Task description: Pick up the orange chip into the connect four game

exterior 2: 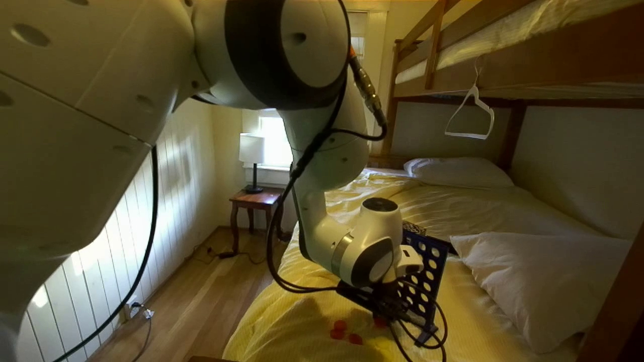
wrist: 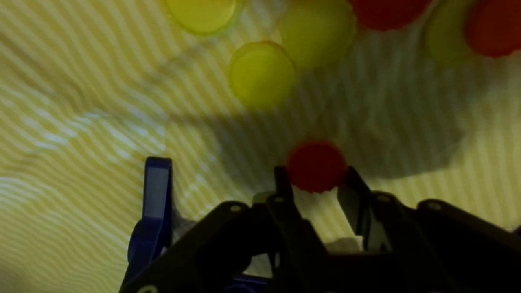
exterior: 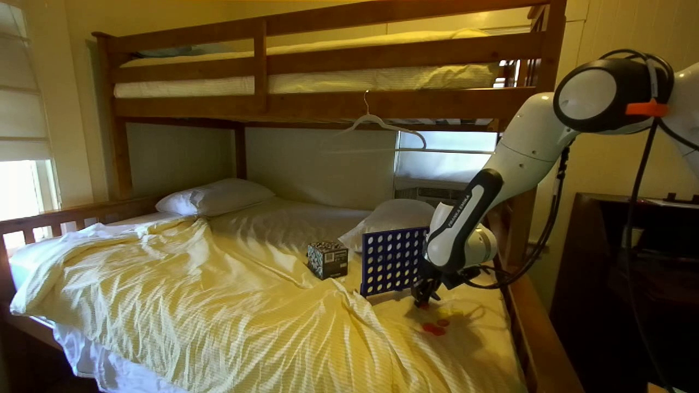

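Pinching a red chip (wrist: 316, 166) by its edges in the gripper (wrist: 316, 174), at or just above the sheet (wrist: 61, 183). Just beside the upright board (exterior: 394, 262), near yellow chips (wrist: 262, 75) and other red chips (exterior: 434, 329).

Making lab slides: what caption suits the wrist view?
Gripper closed on a red chip, with yellow chips nearby on striped bedding.

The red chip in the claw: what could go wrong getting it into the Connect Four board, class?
The claw grips the red chip at its edges, so it could twist or slip. It sits face-on to the wrist view; unless turned, it may not fit the upright Connect Four board. That board stands on the bedding beside the claw, so a bump might tip it.
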Available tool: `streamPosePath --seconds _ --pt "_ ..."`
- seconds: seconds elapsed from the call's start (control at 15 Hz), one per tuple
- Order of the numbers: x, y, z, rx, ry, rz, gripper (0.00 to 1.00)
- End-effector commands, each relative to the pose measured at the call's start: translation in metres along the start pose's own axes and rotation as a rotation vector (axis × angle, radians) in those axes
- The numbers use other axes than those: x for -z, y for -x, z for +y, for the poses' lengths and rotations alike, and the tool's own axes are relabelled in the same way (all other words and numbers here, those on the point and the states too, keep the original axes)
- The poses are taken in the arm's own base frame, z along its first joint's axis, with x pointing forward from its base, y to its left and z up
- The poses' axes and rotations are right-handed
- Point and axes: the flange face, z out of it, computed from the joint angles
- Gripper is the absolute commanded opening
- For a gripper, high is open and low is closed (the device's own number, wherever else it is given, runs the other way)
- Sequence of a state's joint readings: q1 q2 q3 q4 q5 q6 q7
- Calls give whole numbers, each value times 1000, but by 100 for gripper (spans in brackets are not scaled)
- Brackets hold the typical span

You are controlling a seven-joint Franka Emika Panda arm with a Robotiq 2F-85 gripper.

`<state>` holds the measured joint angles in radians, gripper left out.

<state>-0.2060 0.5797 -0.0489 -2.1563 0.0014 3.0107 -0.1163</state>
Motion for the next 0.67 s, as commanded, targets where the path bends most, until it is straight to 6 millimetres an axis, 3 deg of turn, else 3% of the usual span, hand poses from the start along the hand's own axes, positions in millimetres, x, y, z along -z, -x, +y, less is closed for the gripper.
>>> streamPosePath --seconds 0.0,0.6 --pt "30 28 1 102 10 82 9" --pt "96 69 20 59 35 372 9"
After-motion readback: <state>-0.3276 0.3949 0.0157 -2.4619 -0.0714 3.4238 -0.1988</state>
